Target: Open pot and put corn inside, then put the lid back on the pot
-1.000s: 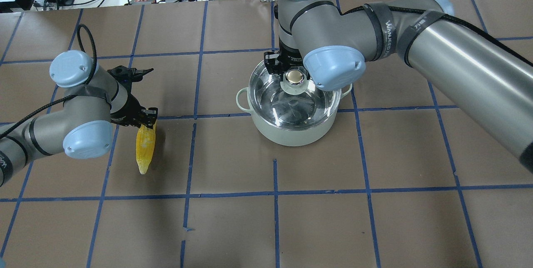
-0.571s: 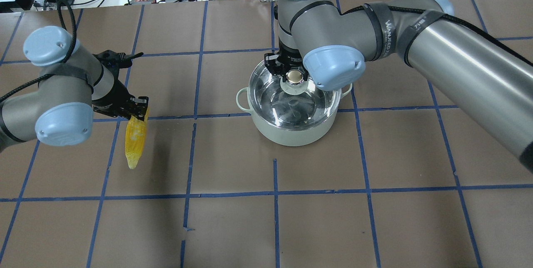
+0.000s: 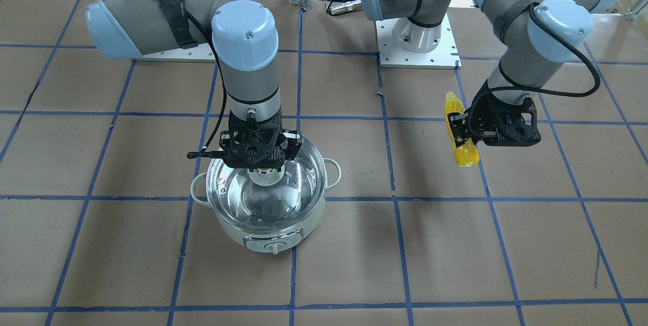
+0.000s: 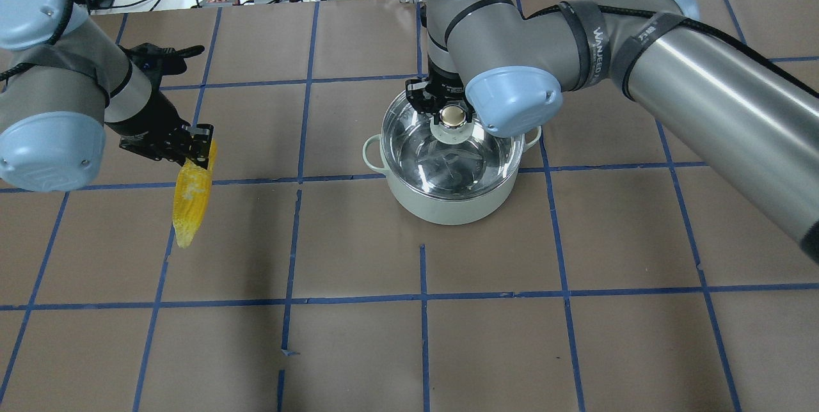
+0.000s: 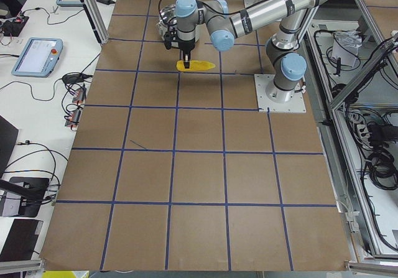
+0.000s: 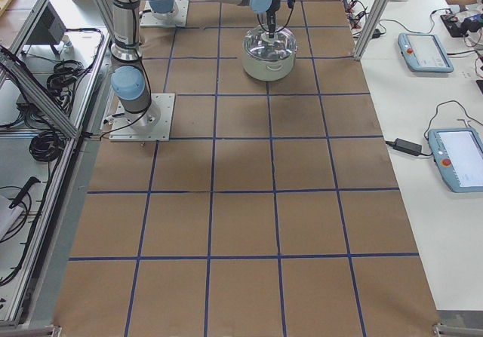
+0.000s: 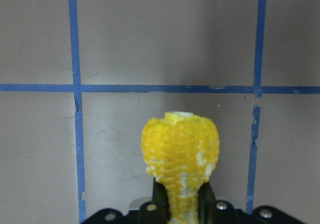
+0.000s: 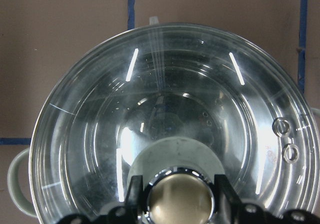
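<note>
The left gripper (image 4: 197, 145) is squeezed shut on the fat end of the corn cob (image 4: 190, 202), over at the left side of the overhead view. The cob looks lifted off the brown table (image 4: 512, 348), with its thin tip pointing toward the bottom of the frame. It is well apart from the pot (image 4: 448, 204), which sits near the middle of the frame, a bit toward the top.

The right gripper (image 8: 180, 200) comes straight down over the pot. Its two fingers (image 8: 134, 193) press on both sides of the shiny knob (image 4: 452, 116) of the glass lid (image 8: 175, 93), so it is closed as far as the knob lets it. The lid looks like it is sitting on the pot (I cannot tell if it is raised a tiny bit).

So I think only the grabbing is done. The lid has to come off, the corn has to go across and into the pot, and then the lid goes back on.
</note>
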Robot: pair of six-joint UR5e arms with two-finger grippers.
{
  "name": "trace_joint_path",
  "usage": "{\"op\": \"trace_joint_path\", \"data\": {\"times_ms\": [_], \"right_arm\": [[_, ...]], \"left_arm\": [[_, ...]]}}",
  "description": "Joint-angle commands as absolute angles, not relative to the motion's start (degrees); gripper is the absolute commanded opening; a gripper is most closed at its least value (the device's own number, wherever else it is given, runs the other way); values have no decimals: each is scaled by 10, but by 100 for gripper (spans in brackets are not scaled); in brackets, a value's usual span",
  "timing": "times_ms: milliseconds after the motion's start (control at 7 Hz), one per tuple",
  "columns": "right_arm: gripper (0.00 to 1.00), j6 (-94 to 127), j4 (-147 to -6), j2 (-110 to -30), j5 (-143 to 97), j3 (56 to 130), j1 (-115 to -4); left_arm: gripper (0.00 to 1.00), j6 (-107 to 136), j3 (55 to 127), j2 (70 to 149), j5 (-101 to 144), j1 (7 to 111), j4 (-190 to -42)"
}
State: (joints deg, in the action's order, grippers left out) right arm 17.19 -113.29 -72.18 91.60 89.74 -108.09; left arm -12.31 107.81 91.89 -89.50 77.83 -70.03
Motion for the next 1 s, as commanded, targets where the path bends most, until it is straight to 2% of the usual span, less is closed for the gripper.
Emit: {"op": "trace_joint_path", "data": {"times_ms": [0, 571, 857], "right_arm": [[38, 171, -1106, -743, 916, 893, -1078], [38, 90, -982, -785, 917, 835, -1022], [38, 19, -913, -832, 903, 829, -960]], "left_arm": [[14, -123, 1035, 917, -896, 790, -753], [14, -88, 1018, 920, -895, 794, -773], [14, -8, 1006, 925, -926, 852, -773]]}}
